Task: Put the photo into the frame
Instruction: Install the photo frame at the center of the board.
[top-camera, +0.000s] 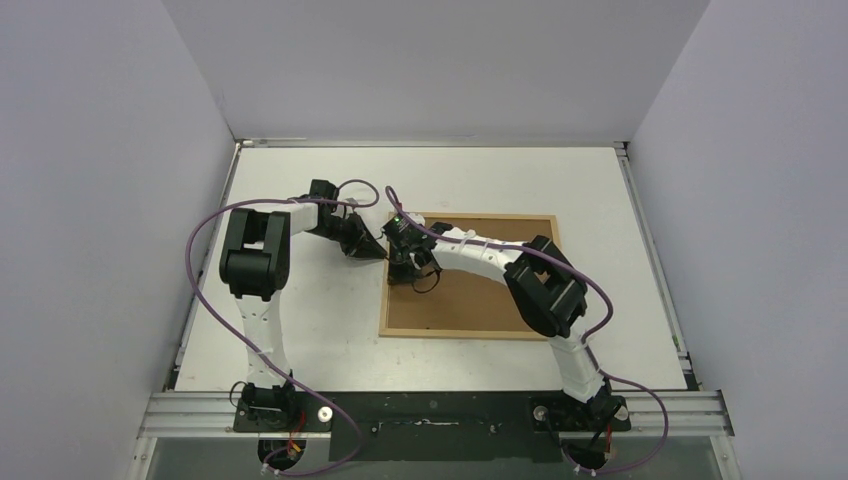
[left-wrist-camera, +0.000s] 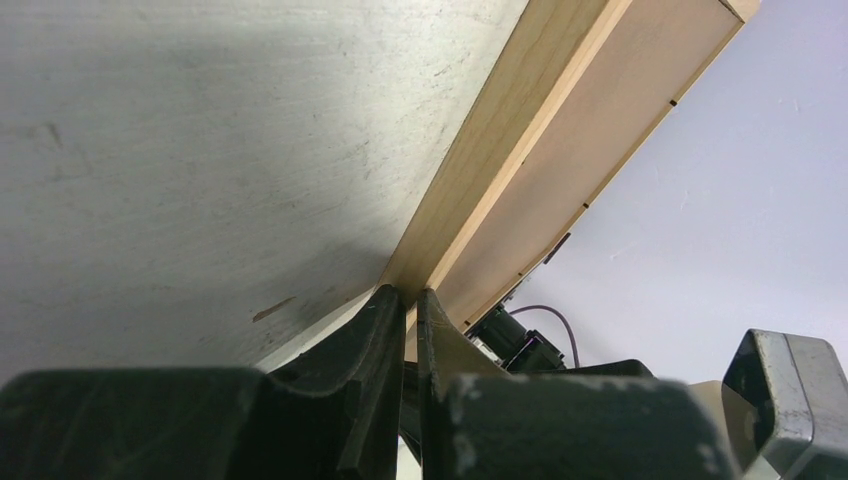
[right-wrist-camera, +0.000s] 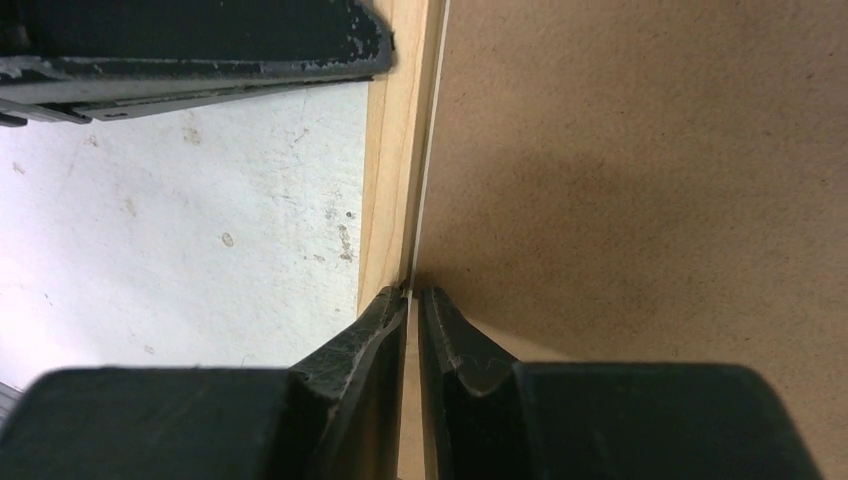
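The frame (top-camera: 470, 334), thin light wood, lies flat at mid table with a brown backing panel (top-camera: 470, 300) filling it. Both grippers meet at its left strip. My left gripper (top-camera: 372, 248) is shut, its tips (left-wrist-camera: 409, 292) against the outer side of the wood strip (left-wrist-camera: 500, 150). My right gripper (top-camera: 402, 275) is shut too, tips (right-wrist-camera: 412, 292) on the seam between the strip (right-wrist-camera: 395, 150) and the panel (right-wrist-camera: 650, 200). Of the photo (right-wrist-camera: 427, 150) only a thin white edge shows in that seam. The rest of it is hidden.
The white table (top-camera: 300, 330) is walled at the back and on both sides. The left arm's black finger (right-wrist-camera: 200, 40) crosses the top of the right wrist view, close to the strip. Purple cables loop over both arms.
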